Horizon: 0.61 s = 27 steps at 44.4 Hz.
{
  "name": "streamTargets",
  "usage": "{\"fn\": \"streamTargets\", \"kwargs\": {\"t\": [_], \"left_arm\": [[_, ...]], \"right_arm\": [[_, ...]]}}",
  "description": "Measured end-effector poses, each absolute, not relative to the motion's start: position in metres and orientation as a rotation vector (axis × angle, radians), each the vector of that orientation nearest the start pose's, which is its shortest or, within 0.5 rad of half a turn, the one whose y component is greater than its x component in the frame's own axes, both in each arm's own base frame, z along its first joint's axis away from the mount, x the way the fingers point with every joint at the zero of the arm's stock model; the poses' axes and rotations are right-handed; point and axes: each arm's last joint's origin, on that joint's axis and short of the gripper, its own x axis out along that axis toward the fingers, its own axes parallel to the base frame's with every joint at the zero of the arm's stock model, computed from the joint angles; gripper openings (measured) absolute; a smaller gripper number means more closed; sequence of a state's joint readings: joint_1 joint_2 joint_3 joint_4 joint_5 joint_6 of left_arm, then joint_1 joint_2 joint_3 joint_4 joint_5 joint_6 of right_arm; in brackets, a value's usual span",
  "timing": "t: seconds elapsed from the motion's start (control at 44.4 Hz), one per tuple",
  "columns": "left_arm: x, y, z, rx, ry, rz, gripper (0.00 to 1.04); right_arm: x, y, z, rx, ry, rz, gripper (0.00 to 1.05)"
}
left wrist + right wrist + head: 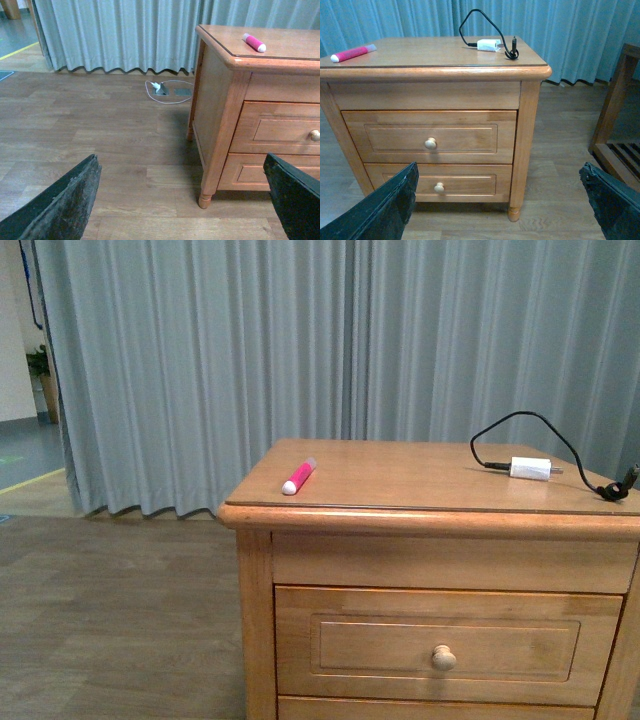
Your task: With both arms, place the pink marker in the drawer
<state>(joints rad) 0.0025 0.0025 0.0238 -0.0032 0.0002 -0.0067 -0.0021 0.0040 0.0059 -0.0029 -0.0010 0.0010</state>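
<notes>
So far, it looks like no step is done yet. The pink marker (pixel 300 476) lies flat on top of the cabinet (pixel 256 620), near the front left corner, with its white end toward the front edge. Nothing is touching it. Below the top, the drawer (pixel 350 642) is shut, and nothing is near its round knob (pixel 444 657). A white charger plug (pixel 530 468) with a black cable (pixel 520 418) sits well apart from the marker, on the other side of the top. The left gripper (pixel 180 160) hangs low over the floor, off to the cabinet's side, its fingers wide apart and holding nothing. The right gripper (pixel 498 169) is out in front of the drawers, also spread wide and empty. I think everything is left to do: pull the drawer open, pick up the marker, and put it inside.
</notes>
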Motion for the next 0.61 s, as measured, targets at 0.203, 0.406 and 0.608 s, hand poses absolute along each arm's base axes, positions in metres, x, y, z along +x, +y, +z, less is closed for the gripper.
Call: {"fn": "streamTargets", "kwargs": {"t": [0.203, 0.406, 0.608], "left_arm": [[0.0963, 0.0002, 0.1711, -0.007, -0.018, 0.002, 0.99], [0.0963, 0.0002, 0.1711, -0.006, -0.018, 0.002, 0.99], [0.0963, 0.0002, 0.1711, -0.007, -0.018, 0.002, 0.99]], "right_arm": [[0.0976, -0.0002, 0.1649, 0.001, 0.001, -0.001, 0.96], [0.0976, -0.0002, 0.1649, 0.001, 0.001, -0.001, 0.96], [0.0976, -0.0002, 0.1649, 0.001, 0.001, -0.001, 0.96]]}}
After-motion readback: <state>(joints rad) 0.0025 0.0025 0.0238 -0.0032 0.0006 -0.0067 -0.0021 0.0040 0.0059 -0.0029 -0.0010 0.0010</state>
